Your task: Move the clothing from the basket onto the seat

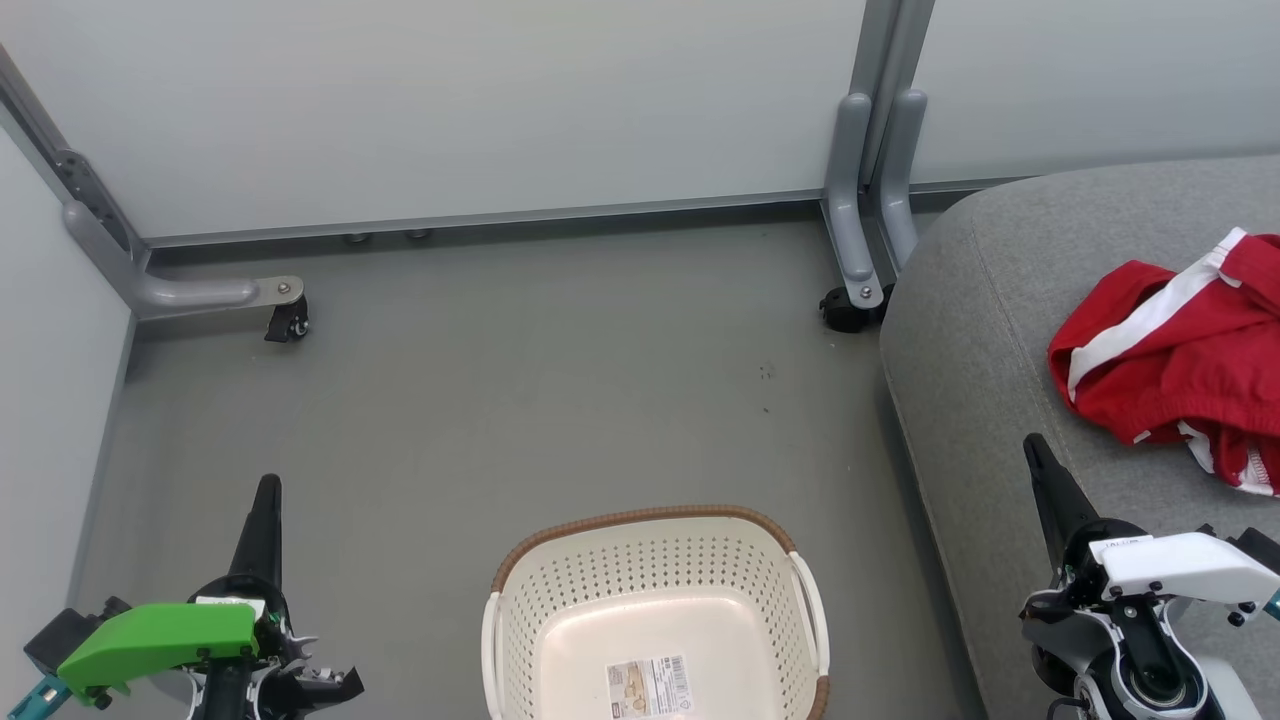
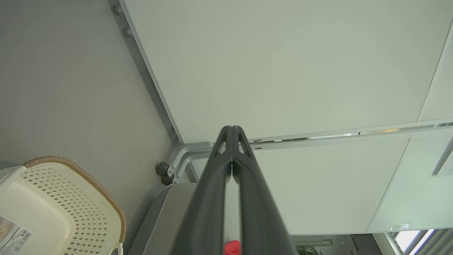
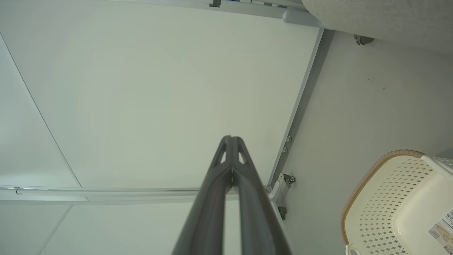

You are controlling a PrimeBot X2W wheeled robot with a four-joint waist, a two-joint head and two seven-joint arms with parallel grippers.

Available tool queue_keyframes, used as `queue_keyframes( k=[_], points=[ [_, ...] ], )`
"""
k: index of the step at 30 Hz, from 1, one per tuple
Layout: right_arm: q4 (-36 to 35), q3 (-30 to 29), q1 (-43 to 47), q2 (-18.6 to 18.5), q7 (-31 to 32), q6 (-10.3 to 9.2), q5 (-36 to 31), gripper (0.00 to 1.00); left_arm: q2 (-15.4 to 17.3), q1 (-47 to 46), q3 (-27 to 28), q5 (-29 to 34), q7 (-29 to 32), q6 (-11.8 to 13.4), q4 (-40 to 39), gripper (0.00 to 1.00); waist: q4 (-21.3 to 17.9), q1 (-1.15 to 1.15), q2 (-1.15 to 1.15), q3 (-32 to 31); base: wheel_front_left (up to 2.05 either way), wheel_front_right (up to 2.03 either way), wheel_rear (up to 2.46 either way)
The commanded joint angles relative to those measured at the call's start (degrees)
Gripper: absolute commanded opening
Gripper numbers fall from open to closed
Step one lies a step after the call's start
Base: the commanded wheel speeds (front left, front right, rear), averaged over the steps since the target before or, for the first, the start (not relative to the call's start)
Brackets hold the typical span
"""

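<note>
The red clothing point(image 1: 1170, 355) with white stripes lies bunched on the grey seat point(image 1: 990, 330) at the right edge of the head view. The cream basket point(image 1: 655, 575) with a brown rim stands on the floor at bottom centre, with only a paper label point(image 1: 648, 686) inside. My left gripper point(image 1: 268, 486) is shut at the lower left, left of the basket, fingers together and holding nothing. My right gripper point(image 1: 1031, 444) is shut at the lower right, over the seat's front part, below the clothing. The shut fingers point(image 2: 231, 132) show in the left wrist view, and the basket point(image 2: 67, 198) too. A sliver of red clothing point(image 2: 231, 247) peeks between those fingers. The right wrist view shows its shut fingers point(image 3: 230, 141) and the basket point(image 3: 396, 198).
Pale partition walls point(image 1: 450, 110) enclose the grey floor point(image 1: 520, 400) at the back and left. Grey frame legs with castors stand at the back left point(image 1: 288, 322) and beside the seat's corner point(image 1: 848, 308).
</note>
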Motion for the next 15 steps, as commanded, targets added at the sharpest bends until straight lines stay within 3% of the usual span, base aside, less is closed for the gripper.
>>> queue_keyframes(
  k=[1,15],
  points=[
    [0.2,-0.3,-0.9,-0.1,0.4,0.04,1.2,0.00,0.0,-1.3,0.4,-1.2,0.3,-0.4,0.0,0.00,0.0,0.00,0.00,0.0,0.00,0.00,0.00],
    [1.5,-1.0,-1.7,0.0,1.4,0.04,6.4,0.00,-0.3,-1.8,0.9,-6.8,1.7,-0.8,0.1,0.00,0.1,0.00,0.00,-0.4,0.00,0.00,0.00]
  ],
)
